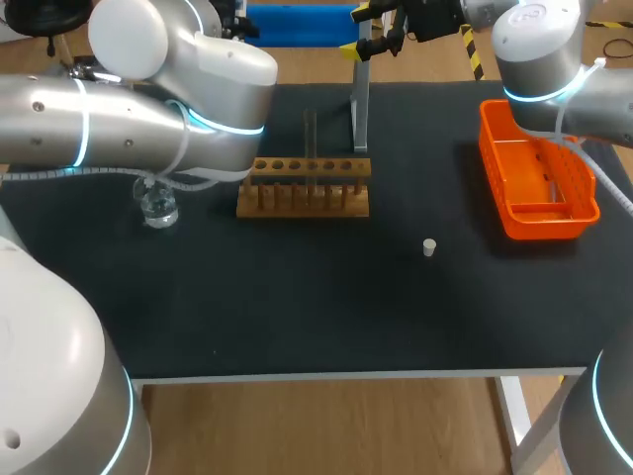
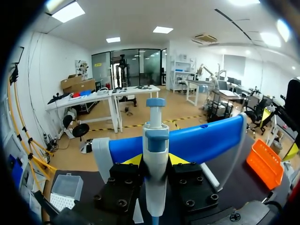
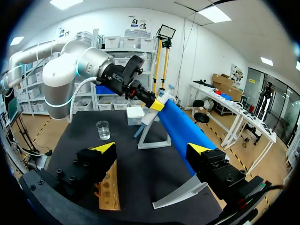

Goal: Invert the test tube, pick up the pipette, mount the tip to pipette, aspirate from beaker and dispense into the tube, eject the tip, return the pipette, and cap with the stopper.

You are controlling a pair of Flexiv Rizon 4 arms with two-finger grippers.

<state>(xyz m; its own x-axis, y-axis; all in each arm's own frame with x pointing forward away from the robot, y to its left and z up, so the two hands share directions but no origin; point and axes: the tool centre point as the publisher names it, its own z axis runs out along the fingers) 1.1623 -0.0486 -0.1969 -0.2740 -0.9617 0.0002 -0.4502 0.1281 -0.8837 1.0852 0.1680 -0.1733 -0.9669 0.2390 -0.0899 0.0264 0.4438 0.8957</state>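
My left gripper (image 2: 155, 159) is shut on the white and blue pipette (image 2: 155, 154), which stands upright between its yellow tips. From the right wrist view, the left gripper (image 3: 157, 104) holds the pipette (image 3: 149, 115) tilted above the metal stand (image 3: 154, 136). In the head view it is hidden behind its own arm. My right gripper (image 1: 356, 30) hangs open and empty over the table's far edge, its fingers (image 3: 101, 154) spread wide. A test tube (image 1: 310, 148) stands in the wooden rack (image 1: 304, 188). The beaker (image 1: 158, 206) sits to the rack's left, and the white stopper (image 1: 429, 247) lies alone on the mat.
An orange basket (image 1: 539, 183) stands at the right side of the table. The pipette stand (image 1: 361, 99) rises behind the rack. A white tip box (image 2: 65, 187) sits at the far left, also seen as the tip box (image 3: 136, 115) behind the stand.
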